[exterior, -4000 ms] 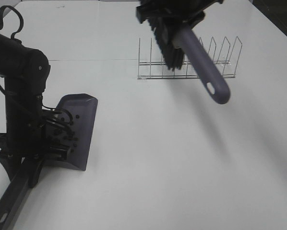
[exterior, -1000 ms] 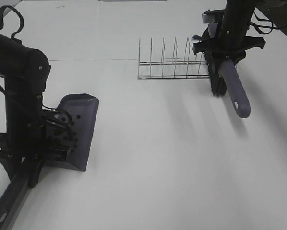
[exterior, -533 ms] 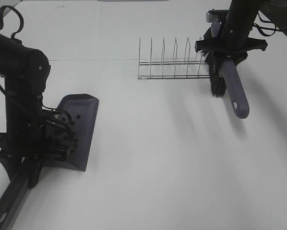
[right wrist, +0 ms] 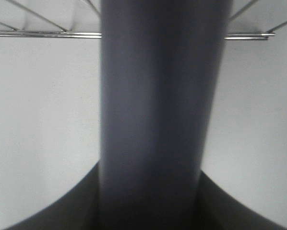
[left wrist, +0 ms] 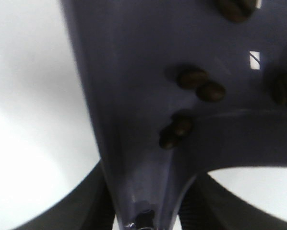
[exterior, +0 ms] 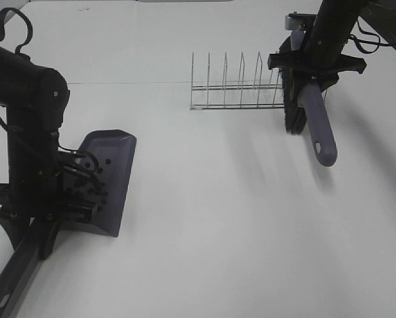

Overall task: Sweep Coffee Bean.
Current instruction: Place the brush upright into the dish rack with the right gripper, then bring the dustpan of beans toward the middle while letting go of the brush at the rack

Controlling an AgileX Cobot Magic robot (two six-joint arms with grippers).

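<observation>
The grey-purple dustpan (exterior: 112,173) rests on the white table at the left, held by my left gripper (exterior: 75,202). Several dark coffee beans (exterior: 99,182) lie in it; the left wrist view shows them close up (left wrist: 201,86) on the pan (left wrist: 134,72). My right gripper (exterior: 312,69) is shut on the handle of the grey-purple brush (exterior: 316,122) at the right end of the wire rack (exterior: 241,89). The brush's dark bristles (exterior: 293,112) hang beside the rack's end. The right wrist view shows the brush handle (right wrist: 158,110) in front of the rack's bars and the white table.
The wire rack stands at the back middle of the white table (exterior: 218,225), its bars also in the right wrist view (right wrist: 42,33). The left arm's black body (exterior: 26,132) fills the left edge.
My right gripper carried the brush from above the rack's middle to its right end and lowered it; in the last second it settled slightly lower. The left arm and dustpan stayed put.
</observation>
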